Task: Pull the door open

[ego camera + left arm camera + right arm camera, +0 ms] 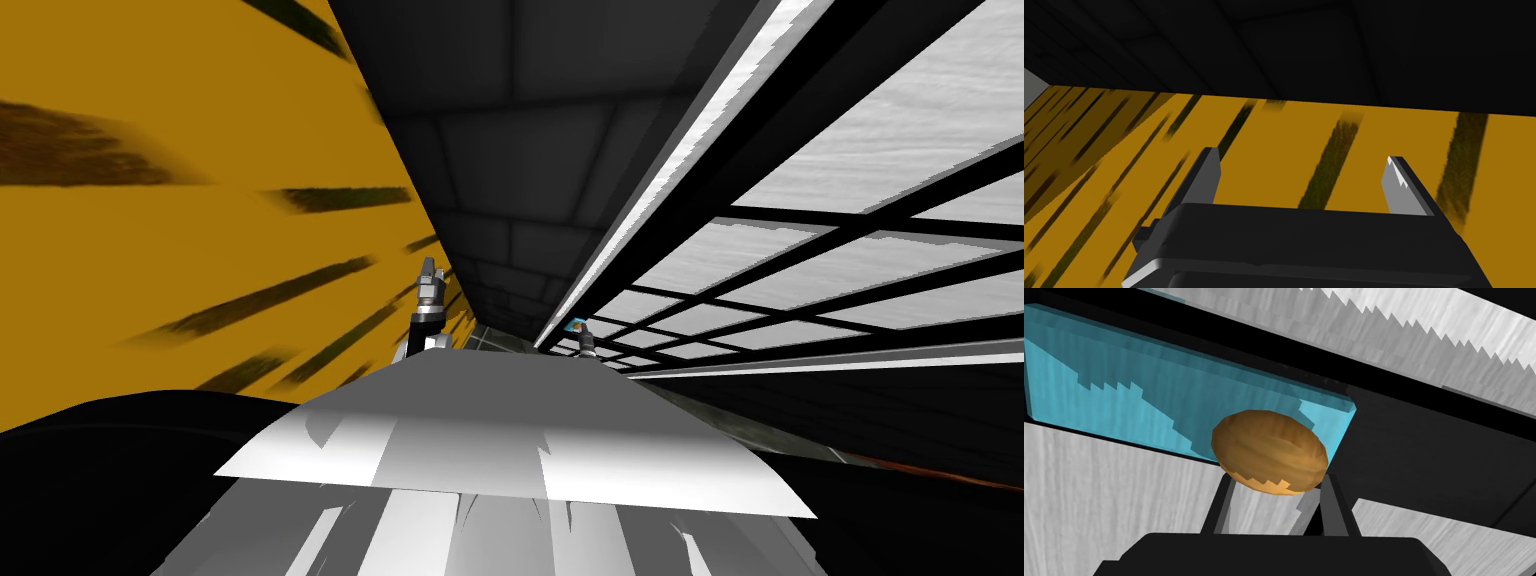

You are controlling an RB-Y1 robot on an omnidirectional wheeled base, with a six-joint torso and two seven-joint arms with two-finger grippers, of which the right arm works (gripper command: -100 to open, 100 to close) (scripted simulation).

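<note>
the door (860, 120) is the largest thing in the head view. it fills the robot's right side as a grid of pale grey panels set in black bars. its long axis runs away from the robot toward the middle of the picture, with a bright white strip along its near edge. in the right wrist view the same door (1099, 488) shows as streaked grey panels crossed by black bars.

a yellow wall (150, 250) with dark streaks covers the robot's left side. a dark panelled surface (520, 120) lies between the wall and the door.

a blue plate (1124, 388) is mounted flat on the door. its long axis lies along one of the black bars. in the head view it appears as a small blue patch (577, 325) just beyond the right hand.

the knob (1270, 455) is brown and oval, and it stands out from the door at one end of the blue plate. its broad face points back toward the right hand. its long axis lies across the gap between the two fingers (1223, 508).

the right gripper (1277, 479) is closed narrowly on the knob, one finger against each side. in the head view it (586, 342) sits at the door, well apart from the other hand.

the left gripper (1304, 155) is spread wide and holds nothing. it points at the yellow wall (1274, 150). in the head view it (428, 268) is raised beside that wall.
</note>
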